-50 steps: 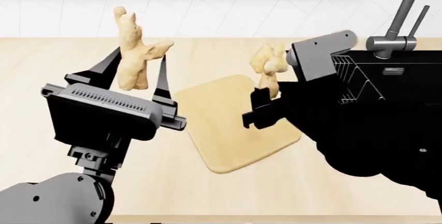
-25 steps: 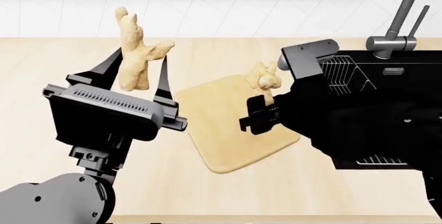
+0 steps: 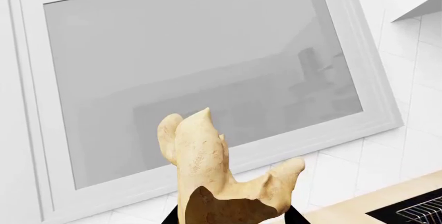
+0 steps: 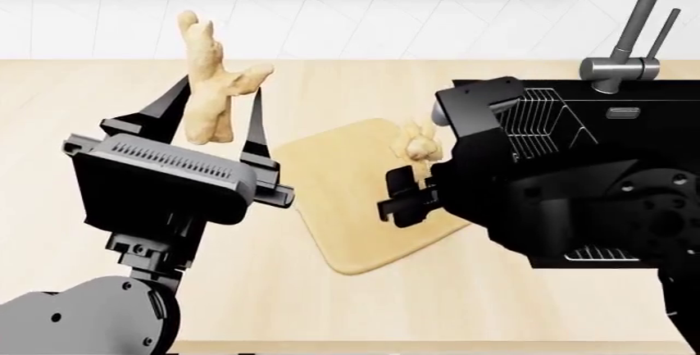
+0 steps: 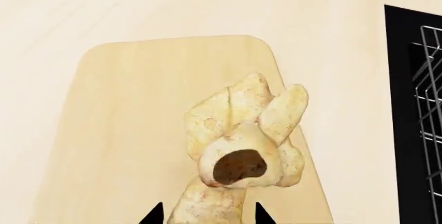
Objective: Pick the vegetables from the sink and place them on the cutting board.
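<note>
My left fingers (image 4: 213, 129) hold the left root (image 4: 213, 76) upright by its lower stem, high above the table (image 4: 88, 93). It looks light, stiff and knobbly; a waist grip suits it. My right fingers (image 4: 407, 195) clamp the right root (image 4: 415, 142) over the cutting board (image 4: 339, 199). The sink (image 4: 645, 125) with its wire rack (image 4: 542, 125) lies beyond; nothing obstructs.

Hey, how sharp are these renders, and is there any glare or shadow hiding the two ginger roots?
Head view: crisp, evenly lit, no glare; the knobbly tan root in the left gripper is fully visible.
Left wrist view: that root fills the foreground, its near end shaded brown.
Right wrist view: the second tan root is sharp over the light wooden cutting board.
</note>
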Controlling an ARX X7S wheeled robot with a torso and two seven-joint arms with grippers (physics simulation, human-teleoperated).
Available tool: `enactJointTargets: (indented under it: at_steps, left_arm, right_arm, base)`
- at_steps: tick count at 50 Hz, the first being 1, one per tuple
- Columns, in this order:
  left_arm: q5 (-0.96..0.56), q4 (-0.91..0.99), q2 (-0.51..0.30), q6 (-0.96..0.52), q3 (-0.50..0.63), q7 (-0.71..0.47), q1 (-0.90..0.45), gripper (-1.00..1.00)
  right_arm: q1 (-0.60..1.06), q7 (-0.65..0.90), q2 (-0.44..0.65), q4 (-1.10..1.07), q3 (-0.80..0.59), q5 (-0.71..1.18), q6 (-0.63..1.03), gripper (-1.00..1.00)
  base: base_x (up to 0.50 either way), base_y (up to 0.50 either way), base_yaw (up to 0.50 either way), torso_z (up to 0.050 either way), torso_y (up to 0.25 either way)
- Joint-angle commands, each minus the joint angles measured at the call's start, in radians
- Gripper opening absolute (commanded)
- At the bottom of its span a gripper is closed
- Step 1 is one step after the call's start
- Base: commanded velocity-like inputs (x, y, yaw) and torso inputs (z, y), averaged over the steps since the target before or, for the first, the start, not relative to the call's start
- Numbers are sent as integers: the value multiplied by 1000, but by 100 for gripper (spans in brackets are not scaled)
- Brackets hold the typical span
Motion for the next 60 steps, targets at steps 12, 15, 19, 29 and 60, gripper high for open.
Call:
enactJointTargets:
  at_steps: [12, 15, 19, 29, 60]
  left_arm:
    - [-10, 4, -4, 11, -7, -5, 4, -100]
    - [-10, 5, -5, 10, -8, -6, 4, -100]
    - [-10, 4, -4, 9, -8, -5, 4, -100]
    - [-60, -93, 76, -20, 12, 86, -41, -100]
    - [-360, -818, 467, -111, -10, 482, -208, -100]
  right_arm:
    - [8, -5, -8, 2, -9, -10, 6, 100]
    - [9, -5, -8, 2, -10, -10, 5, 100]
    - [11, -4, -7, 1, -9, -10, 4, 100]
    - [47, 40, 14, -25, 1, 2, 13, 100]
    - [174, 353, 254, -389, 170, 259, -68, 100]
  base:
    - [0, 0, 0, 0, 0]
    - [0, 0, 0, 0, 0]
    - [0, 0, 0, 0, 0]
    - [0, 0, 0, 0, 0]
    - [0, 0, 0, 0, 0]
